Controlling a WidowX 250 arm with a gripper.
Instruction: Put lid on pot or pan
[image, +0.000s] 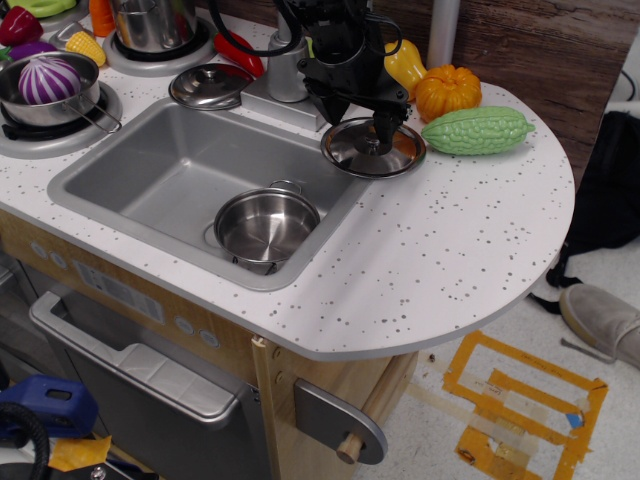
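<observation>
The lid (350, 152) is round shiny steel with a coppery rim and a small central knob. It lies flat on the white counter at the sink's far right corner. My black gripper (362, 128) hangs directly over it, its fingers (385, 125) reaching down to the knob. The jaws look apart, one finger on each side of the knob, and the lid rests on the counter. The small shallow steel pot (266, 225) with loop handles stands upright and uncovered in the grey sink (150, 170), to the front left of the lid.
A duller grey lid (210, 85) lies behind the sink. A long-handled pan (50, 90) with a purple vegetable sits on the left burner and a taller steel pot (155, 25) behind it. A green gourd (477, 130), orange pumpkin (448, 90) and faucet (287, 65) stand near the gripper.
</observation>
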